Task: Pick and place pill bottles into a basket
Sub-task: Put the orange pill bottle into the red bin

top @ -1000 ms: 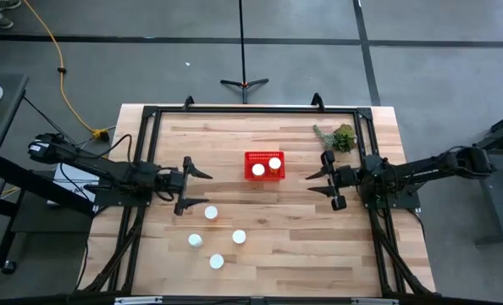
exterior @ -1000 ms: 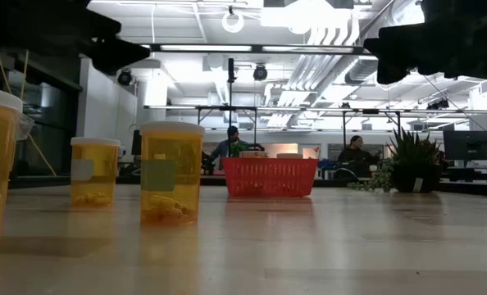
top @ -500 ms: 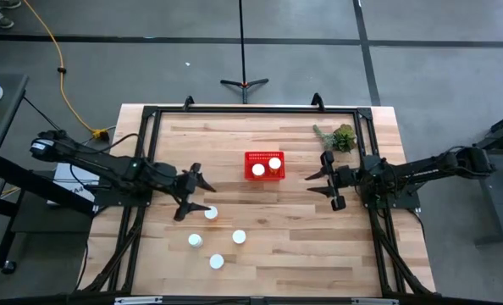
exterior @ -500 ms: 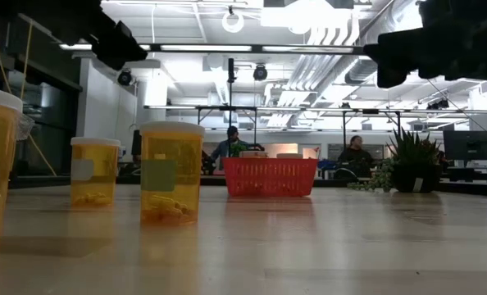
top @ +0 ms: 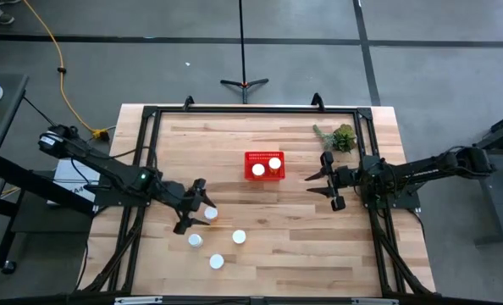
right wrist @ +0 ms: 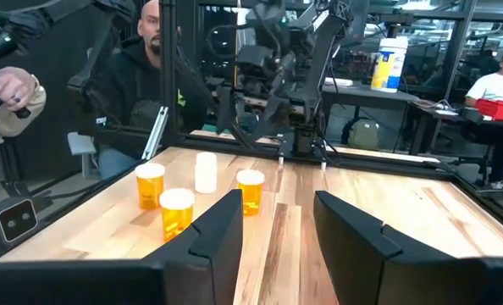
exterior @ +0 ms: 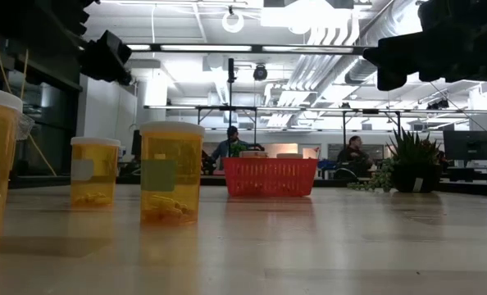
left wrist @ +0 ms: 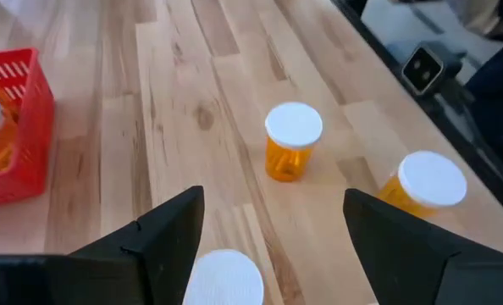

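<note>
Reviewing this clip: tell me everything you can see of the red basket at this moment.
The basket is a small, bright red rectangular tub that looks like plastic, with slotted, mesh-like walls and an open top. It stands upright and level on the wooden table, near the middle and toward the far edge, between the two arms. Two white-capped pill bottles stand inside it, side by side. Neither gripper touches it: the left gripper is over the loose bottles, the right gripper waits beside it.

Left arm closes on the loose bottles

The left gripper (top: 196, 206) moves nearer, its open fingers now straddling the farthest loose pill bottle (top: 210, 214).
</note>
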Action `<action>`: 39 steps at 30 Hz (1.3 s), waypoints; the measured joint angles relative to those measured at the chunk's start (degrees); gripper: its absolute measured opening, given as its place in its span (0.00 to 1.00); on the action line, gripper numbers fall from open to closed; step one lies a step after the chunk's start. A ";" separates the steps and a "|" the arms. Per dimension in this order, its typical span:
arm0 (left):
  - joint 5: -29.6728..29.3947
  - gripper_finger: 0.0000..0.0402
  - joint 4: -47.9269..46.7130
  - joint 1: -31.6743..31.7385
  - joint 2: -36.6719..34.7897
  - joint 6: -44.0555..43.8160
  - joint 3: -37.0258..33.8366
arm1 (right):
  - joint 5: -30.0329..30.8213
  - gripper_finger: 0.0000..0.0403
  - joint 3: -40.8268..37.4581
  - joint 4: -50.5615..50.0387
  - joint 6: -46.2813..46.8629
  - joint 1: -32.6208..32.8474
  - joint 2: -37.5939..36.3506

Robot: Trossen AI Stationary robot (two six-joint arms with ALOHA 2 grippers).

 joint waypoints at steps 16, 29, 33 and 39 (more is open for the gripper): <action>-6.10 0.79 -2.19 -1.28 7.14 -3.64 0.00 | 0.21 0.35 0.00 -1.85 0.02 0.01 0.00; -8.63 0.79 -5.57 -1.28 7.39 -4.92 0.00 | 0.83 0.35 0.00 -2.40 0.02 0.01 0.01; -9.14 0.79 -5.54 -1.28 7.39 -4.90 0.00 | 0.83 0.35 0.00 -2.42 0.02 0.01 0.00; -9.18 0.79 -5.54 -1.28 7.39 -4.90 0.00 | 0.83 0.35 0.00 -2.42 0.02 0.01 0.01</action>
